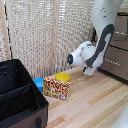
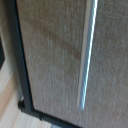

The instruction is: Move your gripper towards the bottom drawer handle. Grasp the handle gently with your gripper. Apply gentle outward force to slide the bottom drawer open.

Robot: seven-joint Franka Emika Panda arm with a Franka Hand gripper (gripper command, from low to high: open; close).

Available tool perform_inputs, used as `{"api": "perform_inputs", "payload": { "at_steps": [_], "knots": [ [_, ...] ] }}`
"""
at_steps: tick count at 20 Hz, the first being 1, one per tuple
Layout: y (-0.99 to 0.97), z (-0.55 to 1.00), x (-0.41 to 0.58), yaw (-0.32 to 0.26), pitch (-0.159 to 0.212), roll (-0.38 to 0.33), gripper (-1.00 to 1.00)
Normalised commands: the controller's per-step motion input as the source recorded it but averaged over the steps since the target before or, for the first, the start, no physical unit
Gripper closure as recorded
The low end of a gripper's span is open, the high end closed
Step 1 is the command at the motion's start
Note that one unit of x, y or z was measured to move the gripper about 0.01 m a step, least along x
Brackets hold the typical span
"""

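In the wrist view the greyish brown front of the bottom drawer (image 2: 50,65) fills the picture, and its thin silver handle (image 2: 87,55) runs as a straight bar across it, close to the camera. No fingers show in that view. At the exterior view's right the dresser's bottom drawer (image 1: 119,66) sits just above the floor, with its handle (image 1: 111,62) a faint light mark. The white arm bends down in front of it. My gripper (image 1: 90,71) is a small white block close to the drawer front, and its fingers cannot be made out.
A black open case (image 1: 17,95) stands at the exterior view's lower left. Beside it are a colourful box (image 1: 56,87), a yellow bowl (image 1: 62,76) and a blue object (image 1: 38,82). A bamboo screen (image 1: 45,35) backs the wooden floor (image 1: 90,105).
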Motion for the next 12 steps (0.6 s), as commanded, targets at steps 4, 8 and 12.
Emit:
{"api": "perform_inputs", "payload": {
  "at_steps": [4,8,12],
  "knots": [
    [-0.5,0.27,0.013,-0.042,0.0,-0.045,-1.0],
    [-0.18,0.1,0.075,-0.106,0.0,-0.043,1.0],
    [-0.15,-0.02,0.089,0.0,0.0,0.003,1.0]
  ]
}}
